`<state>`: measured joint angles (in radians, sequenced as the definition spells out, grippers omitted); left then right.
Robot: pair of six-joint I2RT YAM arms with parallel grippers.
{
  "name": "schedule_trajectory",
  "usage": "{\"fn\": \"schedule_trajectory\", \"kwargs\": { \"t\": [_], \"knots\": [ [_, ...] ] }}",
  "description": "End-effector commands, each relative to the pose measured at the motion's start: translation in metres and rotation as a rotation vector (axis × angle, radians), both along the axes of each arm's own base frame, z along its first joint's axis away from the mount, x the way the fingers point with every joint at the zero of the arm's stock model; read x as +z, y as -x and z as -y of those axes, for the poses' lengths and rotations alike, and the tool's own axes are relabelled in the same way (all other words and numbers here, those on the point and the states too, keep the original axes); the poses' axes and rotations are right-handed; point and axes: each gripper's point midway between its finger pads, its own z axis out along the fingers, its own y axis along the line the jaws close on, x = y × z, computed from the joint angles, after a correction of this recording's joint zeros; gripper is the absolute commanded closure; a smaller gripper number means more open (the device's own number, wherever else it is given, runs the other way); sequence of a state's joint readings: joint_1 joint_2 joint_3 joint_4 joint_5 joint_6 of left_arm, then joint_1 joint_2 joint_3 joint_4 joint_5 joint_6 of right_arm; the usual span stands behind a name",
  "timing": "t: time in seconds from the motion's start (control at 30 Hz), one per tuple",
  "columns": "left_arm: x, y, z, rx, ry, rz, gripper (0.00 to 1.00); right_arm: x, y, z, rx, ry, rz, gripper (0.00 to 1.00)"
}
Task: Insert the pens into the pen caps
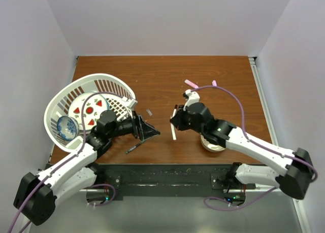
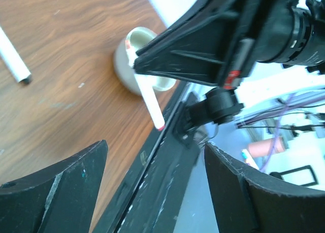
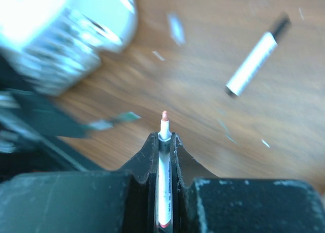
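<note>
Now: right arm reaches forward-left over table centre, right gripper (image 3: pixel 163 140) clamped on white pen (image 3: pixel 163 182), red tip poking out past fingers. Left arm stretched from basket (image 1: pixel 96 80) side toward it, left gripper (image 2: pixel 156 152) jaws spread wide, nothing between them, facing held pen. Thin dark grey pen (image 1: pixel 134 148) lies on table just beside left gripper, near side. Pink pen (image 1: pixel 191 84) and pale pink cap (image 1: pixel 214 83) lie at far side, near each other.

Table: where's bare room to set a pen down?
Bare: the far strip of table between basket and pink pen, and the right edge past the right arm. Crowded: the middle, where left gripper, right gripper with its white pen, grey piece and dark pen sit close.
</note>
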<state>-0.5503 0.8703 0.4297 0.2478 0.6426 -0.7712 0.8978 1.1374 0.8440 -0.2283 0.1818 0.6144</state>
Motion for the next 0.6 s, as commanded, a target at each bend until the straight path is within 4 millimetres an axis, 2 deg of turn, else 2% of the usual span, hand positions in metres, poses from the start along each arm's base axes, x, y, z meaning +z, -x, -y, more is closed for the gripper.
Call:
{"fn": "schedule_trajectory", "kwargs": {
  "t": [0.0,0.03,0.07,0.13,0.17,0.3,0.5,0.57],
  "knots": [
    [0.045,-0.002,0.015,-0.075,0.152,0.091,0.19,0.062,0.001,-0.015,-0.028,-0.300,0.070,1.00],
    [0.053,-0.003,0.017,-0.087,0.183,0.110,0.21,0.072,0.001,-0.017,-0.024,-0.343,0.085,1.00],
    [0.048,-0.003,0.021,-0.106,0.180,0.090,0.21,0.076,0.003,-0.018,-0.021,-0.358,0.083,1.00],
    [0.060,-0.004,0.027,-0.126,0.203,0.120,0.22,0.089,0.003,-0.022,-0.012,-0.405,0.095,1.00],
    [0.059,-0.005,0.030,-0.134,0.202,0.117,0.23,0.094,0.002,-0.024,-0.010,-0.417,0.098,1.00],
    [0.071,-0.008,0.045,-0.155,0.204,0.143,0.25,0.103,0.002,-0.028,-0.010,-0.463,0.096,1.00],
    [0.070,-0.011,0.050,-0.158,0.205,0.138,0.38,0.107,0.002,-0.027,-0.017,-0.508,0.100,1.00],
    [0.068,-0.010,0.051,-0.163,0.207,0.131,0.39,0.108,0.003,-0.026,-0.023,-0.515,0.105,1.00]
  ]
}}
